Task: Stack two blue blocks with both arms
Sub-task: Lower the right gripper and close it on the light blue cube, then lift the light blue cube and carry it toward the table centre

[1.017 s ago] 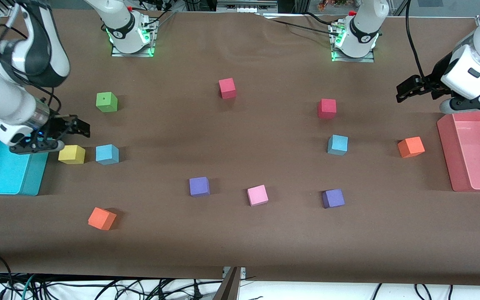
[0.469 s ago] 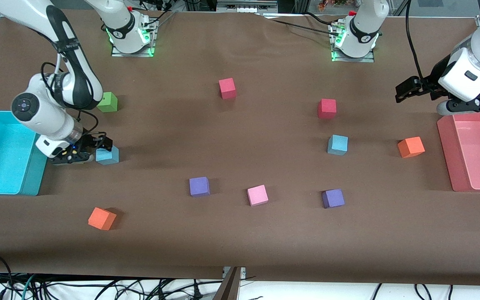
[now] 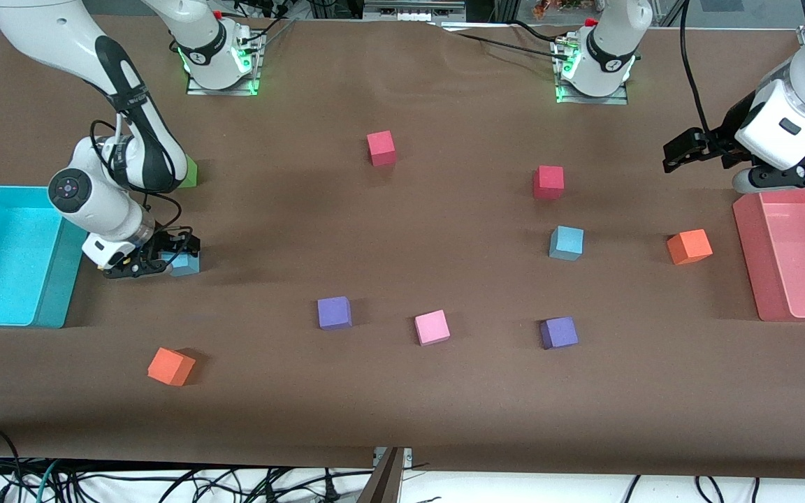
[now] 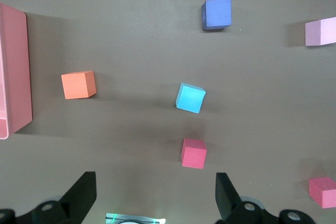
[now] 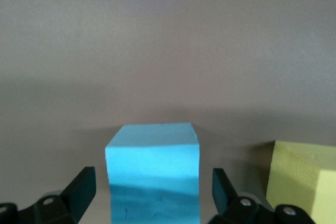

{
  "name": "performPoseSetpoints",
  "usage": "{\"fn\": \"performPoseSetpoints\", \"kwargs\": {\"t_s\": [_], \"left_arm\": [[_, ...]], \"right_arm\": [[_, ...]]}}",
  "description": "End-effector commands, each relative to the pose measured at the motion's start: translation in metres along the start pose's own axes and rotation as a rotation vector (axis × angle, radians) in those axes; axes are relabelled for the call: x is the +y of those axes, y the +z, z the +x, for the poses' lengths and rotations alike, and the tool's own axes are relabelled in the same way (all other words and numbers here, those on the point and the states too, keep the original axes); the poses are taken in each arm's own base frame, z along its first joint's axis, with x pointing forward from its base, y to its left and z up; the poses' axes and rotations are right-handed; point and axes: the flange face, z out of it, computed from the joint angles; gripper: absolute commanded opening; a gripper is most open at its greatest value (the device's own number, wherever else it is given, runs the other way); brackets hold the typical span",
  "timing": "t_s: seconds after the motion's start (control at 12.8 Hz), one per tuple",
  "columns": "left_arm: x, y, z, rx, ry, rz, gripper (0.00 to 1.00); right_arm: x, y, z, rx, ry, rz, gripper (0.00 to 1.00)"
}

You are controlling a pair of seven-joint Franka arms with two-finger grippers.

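A brown sheet covers your table (image 3: 402, 391). In the front view, the right claw (image 3: 165, 257) sits low at mid-left of the frame, down at one blue block (image 3: 186, 263), with the cyan bin (image 3: 4, 255) at the left edge. Its fingers stand wide, one on each side of that block, and no squeeze shows. The second blue block (image 3: 567, 242) rests right of centre, below a red cube (image 3: 548, 181) and well apart from the first. The left claw (image 3: 682, 150) hangs at upper right over bare table, just above the pink bin (image 3: 794, 255), spread open and empty; that arm waits. An orange cube (image 3: 689, 246) lies between the second block and the pink bin.

In the left wrist view, you see the second blue block (image 4: 190, 98) at centre frame, the red cube (image 4: 193, 153) below it, the orange cube (image 4: 79, 84) at left, and both fingers (image 4: 81, 195) wide apart along the bottom edge.

In the right wrist view, the first blue block (image 5: 153, 171) fills the lower centre between the spread fingers (image 5: 79, 190), with clear gaps on either side. A yellow cube (image 5: 304, 174) shows at lower right.
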Motion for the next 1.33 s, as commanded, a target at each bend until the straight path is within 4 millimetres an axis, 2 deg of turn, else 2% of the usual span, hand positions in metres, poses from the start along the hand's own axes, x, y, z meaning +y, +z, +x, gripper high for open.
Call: {"fn": "performPoseSetpoints", "kwargs": {"t_s": [0.0, 0.08, 0.16, 0.31, 0.63, 0.78, 0.94, 1.09, 1.25], "left_arm": [[-0.003, -0.006, -0.006, 0.018, 0.019, 0.015, 1.0], [-0.003, -0.007, -0.007, 0.02, 0.019, 0.015, 1.0], [-0.003, -0.008, -0.008, 0.021, 0.019, 0.015, 1.0], [-0.003, -0.007, -0.009, 0.018, 0.019, 0.016, 1.0], [-0.003, -0.007, -0.01, 0.015, 0.019, 0.017, 1.0], [-0.003, -0.003, -0.009, 0.006, 0.017, 0.018, 1.0], [-0.004, 0.002, -0.01, -0.002, 0.017, 0.023, 1.0], [-0.004, -0.002, -0.012, 0.006, 0.018, 0.025, 1.0], [-0.004, -0.002, -0.011, 0.011, 0.018, 0.026, 1.0]], "right_arm": [[-0.001, 0.004, 0.001, 0.043, -0.025, -0.011, 0.6], [-0.001, 0.007, 0.0, 0.038, -0.023, -0.011, 0.4], [-0.001, 0.007, 0.0, 0.037, -0.023, -0.011, 0.34], [-0.003, -0.011, 0.005, 0.052, -0.03, -0.01, 0.33], [-0.026, -0.055, 0.015, -0.033, 0.005, 0.019, 0.33], [-0.055, -0.079, 0.023, -0.086, 0.048, 0.034, 0.33], [-0.114, -0.101, 0.033, -0.13, 0.124, 0.046, 0.33], [-0.194, -0.108, 0.034, -0.118, 0.158, 0.054, 0.34], [-0.282, -0.101, 0.043, -0.112, 0.181, 0.065, 0.34]]}}
